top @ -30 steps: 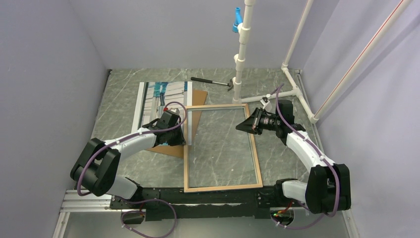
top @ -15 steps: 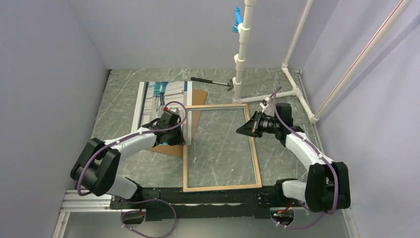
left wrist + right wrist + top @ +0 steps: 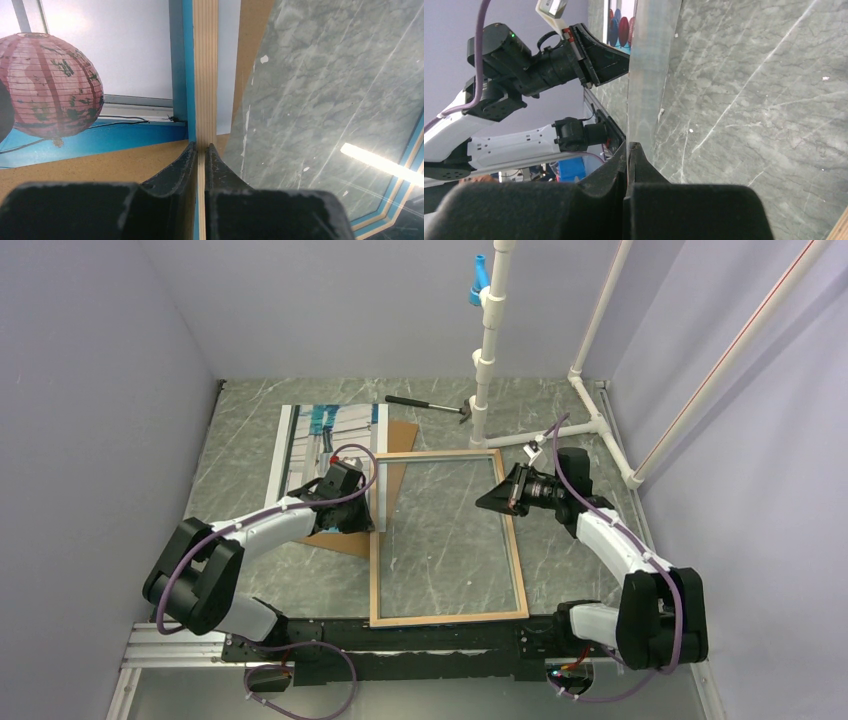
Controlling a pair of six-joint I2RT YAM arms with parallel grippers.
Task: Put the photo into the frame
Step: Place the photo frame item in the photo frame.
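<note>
The frame point(image 3: 448, 617) lies wood-coloured back up on the marble table, with a clear pane in it. My left gripper point(image 3: 372, 508) is shut on its left rail, and the left wrist view shows the jaws point(image 3: 201, 146) pinching the wood strip point(image 3: 205, 75) beside its blue face. My right gripper point(image 3: 482, 497) reaches in over the right rail and is shut point(image 3: 628, 145) on a thin clear sheet held up above the frame. The photo point(image 3: 325, 445) lies face up at the back left, partly over the brown backing board point(image 3: 403, 435). Its red lantern point(image 3: 50, 85) shows in the left wrist view.
A hammer point(image 3: 428, 406) lies at the back of the table. A white PVC pipe stand point(image 3: 487, 360) with floor tubes point(image 3: 600, 425) takes up the back right. Purple walls close in left, right and rear. The left arm point(image 3: 524, 65) shows in the right wrist view.
The right gripper has shifted very slightly downward. The left arm, frame and photo have not moved.
</note>
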